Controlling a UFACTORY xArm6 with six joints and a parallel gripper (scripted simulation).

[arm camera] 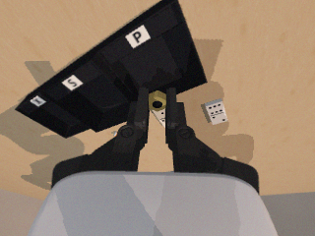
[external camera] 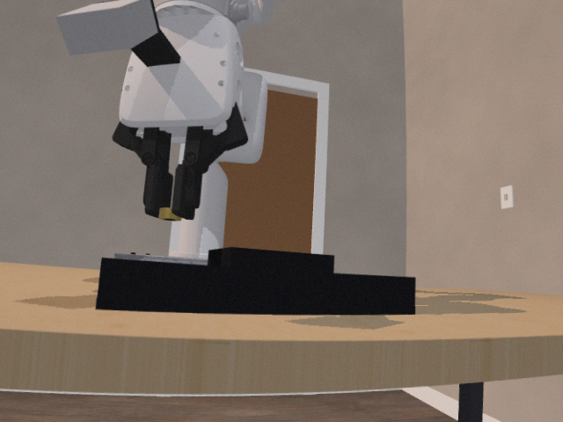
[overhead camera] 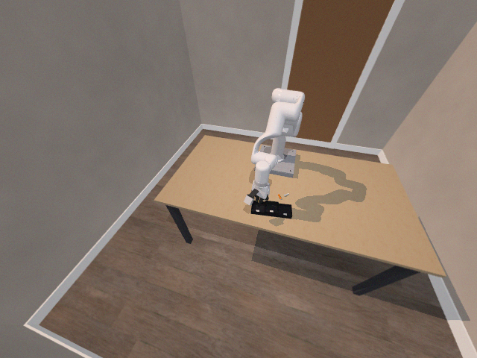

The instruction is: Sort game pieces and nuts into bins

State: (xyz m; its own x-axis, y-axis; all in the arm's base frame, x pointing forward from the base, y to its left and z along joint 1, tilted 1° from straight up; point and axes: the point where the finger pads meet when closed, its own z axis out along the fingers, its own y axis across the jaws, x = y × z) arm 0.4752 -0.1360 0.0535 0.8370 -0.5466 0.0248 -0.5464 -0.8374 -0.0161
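Note:
My gripper (overhead camera: 261,201) (external camera: 171,214) (arm camera: 157,99) is shut on a brass nut (external camera: 168,213) (arm camera: 157,94) and holds it above the table, beside bin P (overhead camera: 257,213) (external camera: 149,286) (arm camera: 193,56). Bin S (overhead camera: 270,215) (external camera: 273,283) is in the middle, and bin X (overhead camera: 287,215) (external camera: 375,294), its label small and blurred in the wrist view, is at the other end. A white domino (arm camera: 216,112) lies near bin P; another domino (arm camera: 161,117) shows partly below the nut. The bins' insides are dark; I cannot make out their contents.
A small orange thing (overhead camera: 279,197) and a small pale grey thing (overhead camera: 286,195) lie on the table (overhead camera: 346,227) between the bins and the robot's base. The three black bins stand in a row near the table's front edge. Bin S rises higher than its neighbours.

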